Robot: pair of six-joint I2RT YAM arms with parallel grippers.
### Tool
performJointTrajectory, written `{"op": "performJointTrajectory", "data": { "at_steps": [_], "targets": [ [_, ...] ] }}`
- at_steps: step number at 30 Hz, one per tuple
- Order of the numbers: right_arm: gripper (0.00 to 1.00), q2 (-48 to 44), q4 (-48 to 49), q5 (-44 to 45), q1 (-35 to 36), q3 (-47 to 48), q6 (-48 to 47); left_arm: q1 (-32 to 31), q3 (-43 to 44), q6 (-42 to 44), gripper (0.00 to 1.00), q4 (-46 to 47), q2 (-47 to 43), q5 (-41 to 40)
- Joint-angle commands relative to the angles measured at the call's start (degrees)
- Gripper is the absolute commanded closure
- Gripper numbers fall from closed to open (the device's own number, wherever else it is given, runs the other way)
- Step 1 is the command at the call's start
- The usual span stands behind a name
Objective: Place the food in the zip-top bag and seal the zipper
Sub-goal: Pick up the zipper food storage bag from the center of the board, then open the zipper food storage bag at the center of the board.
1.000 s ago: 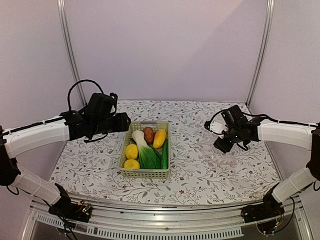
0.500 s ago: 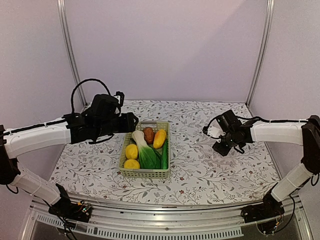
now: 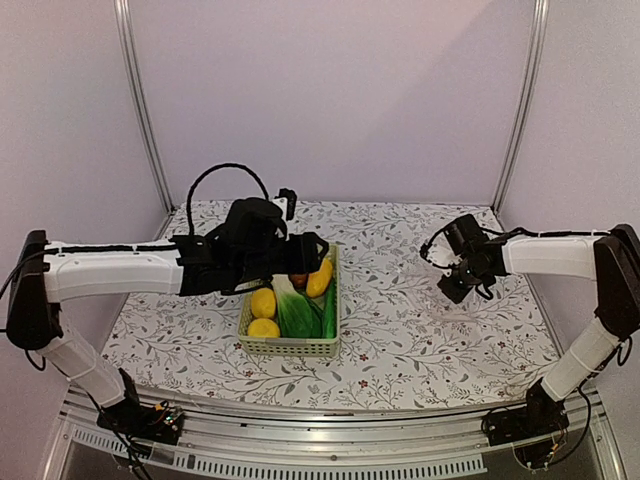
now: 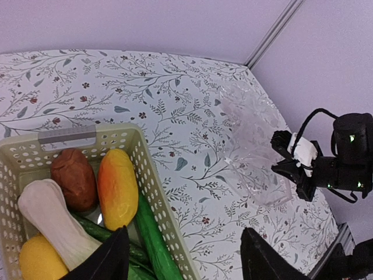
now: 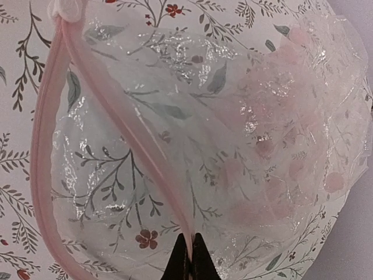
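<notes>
- The left gripper [image 4: 186,259] hangs over the far end of the basket [image 3: 290,347], its jaws spread wide with nothing between them.
- The food lies in the basket, a little left of the table's middle.
  - Two lemons [image 3: 263,302] sit at the near left.
  - White-stemmed bok choy [image 3: 293,312] lies in the middle.
  - The cucumber [image 3: 329,312] runs along the right wall.
  - A brown piece [image 4: 73,178] and a yellow-orange fruit [image 4: 116,186] lie side by side at the far end.
- The bag [image 5: 233,146] lies at the right of the table, well apart from the basket. It is clear and crinkled, with its mouth gaping and a pale pink zipper [image 5: 44,146] along the mouth edge.
- The right gripper [image 5: 190,256] is clenched on the bag, its tips pinching one zipper strip.
- The table [image 3: 400,340] has a white cloth printed with grey leaves and small red flowers. Lilac walls [image 3: 330,100] and metal posts [image 3: 138,100] close it in.
- The top view barely shows the bag. The left wrist view shows it as a glinting sheet beside the right gripper. Only the right wrist view shows the zipper and the grip.
- In the top view the left arm mostly hides the brown piece, which the left wrist view shows plainly.
</notes>
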Motion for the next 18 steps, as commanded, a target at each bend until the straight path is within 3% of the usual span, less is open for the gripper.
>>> {"op": "performJointTrajectory", "data": {
  "at_steps": [1, 3, 6, 18],
  "targets": [
    [1.00, -3.0, -1.6, -3.4, -0.1, 5.8, 1.4, -2.8, 3.3, -5.3, 0.29, 11.5, 6.5, 1.2],
    [1.00, -3.5, -2.8, -4.6, 0.0, 7.8, 2.4, -4.1, 5.5, -5.7, 0.21, 15.5, 10.2, 1.2],
    [1.00, -4.4, -3.5, -6.2, -0.1, 9.6, 3.8, -5.3, 10.2, -7.0, 0.19, 18.1, 16.1, 1.2],
    [1.00, -4.5, -5.5, -11.4, 0.0, 13.4, 6.2, -5.5, 25.3, -14.2, 0.19, 18.7, 31.3, 7.3]
  ]
}}
